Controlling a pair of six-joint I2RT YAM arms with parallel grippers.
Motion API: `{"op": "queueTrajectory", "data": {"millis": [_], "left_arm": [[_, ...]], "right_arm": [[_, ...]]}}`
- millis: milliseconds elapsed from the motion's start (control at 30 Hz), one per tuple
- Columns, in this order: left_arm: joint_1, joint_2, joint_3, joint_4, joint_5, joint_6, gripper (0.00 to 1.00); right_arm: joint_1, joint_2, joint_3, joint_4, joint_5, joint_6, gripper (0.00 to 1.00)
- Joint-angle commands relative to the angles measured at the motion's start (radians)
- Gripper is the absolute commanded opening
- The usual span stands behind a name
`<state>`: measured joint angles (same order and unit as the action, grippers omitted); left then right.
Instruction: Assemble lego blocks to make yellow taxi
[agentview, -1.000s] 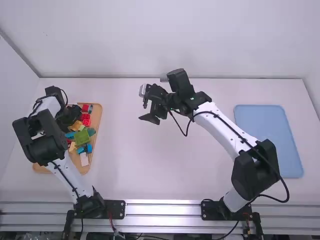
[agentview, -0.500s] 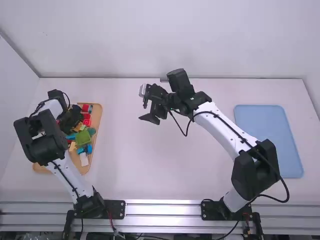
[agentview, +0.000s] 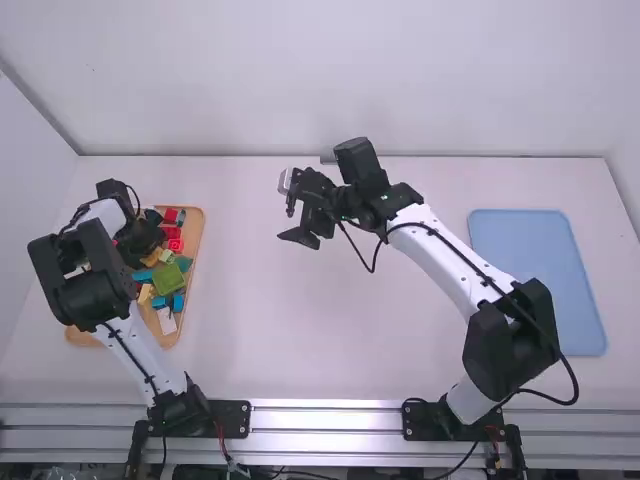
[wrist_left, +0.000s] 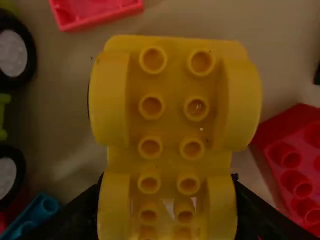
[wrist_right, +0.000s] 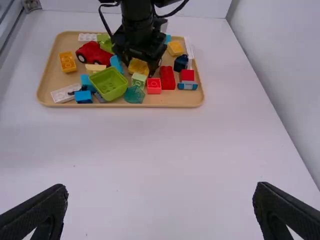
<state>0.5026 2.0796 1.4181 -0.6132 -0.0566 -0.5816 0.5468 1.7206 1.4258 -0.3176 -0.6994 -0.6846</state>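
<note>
Yellow studded plastic car base with curved wheel arches (wrist_left: 172, 125) sits between the fingers of the left gripper (wrist_left: 167, 185), which look closed in against its flanks. It is in the tan tray (agentview: 193, 240), about midway between the long edges and a little nearer the far edge than the near one. Over the last second that gripper has barely moved and settled among the bricks; a lime green box-shaped brick (agentview: 168, 279) has been nudged slightly toward the near edge. That probably means the taxi's body is being picked out, with a lift clear of the red studded brick (wrist_left: 300, 165) likely next; a snag there could twist the grip. The right gripper (wrist_right: 161, 190) has not moved: jaws spread wide and empty, over the white table (wrist_right: 160, 150), ready perhaps to steady the build.
</note>
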Motion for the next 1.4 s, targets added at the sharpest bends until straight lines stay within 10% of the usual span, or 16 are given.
{"op": "queueTrajectory", "data": {"millis": [0, 333, 1067, 1367], "left_arm": [[-0.011, 0.011, -0.018, -0.006, -0.012, 0.034, 0.61], [-0.011, 0.011, -0.055, 0.024, -0.012, 0.078, 0.75], [0.011, -0.149, 0.04, -0.167, -0.008, 0.216, 0.38], [-0.182, -0.523, -0.265, -0.057, 0.163, 0.573, 0.33]], "right_arm": [[-0.004, 0.011, 0.033, -0.004, -0.01, 0.004, 0.99], [-0.002, 0.011, 0.033, -0.004, -0.01, 0.004, 0.98], [-0.004, 0.011, 0.034, -0.013, -0.006, 0.008, 0.98], [-0.063, -0.043, 0.034, -0.09, -0.042, 0.003, 0.99]]}}
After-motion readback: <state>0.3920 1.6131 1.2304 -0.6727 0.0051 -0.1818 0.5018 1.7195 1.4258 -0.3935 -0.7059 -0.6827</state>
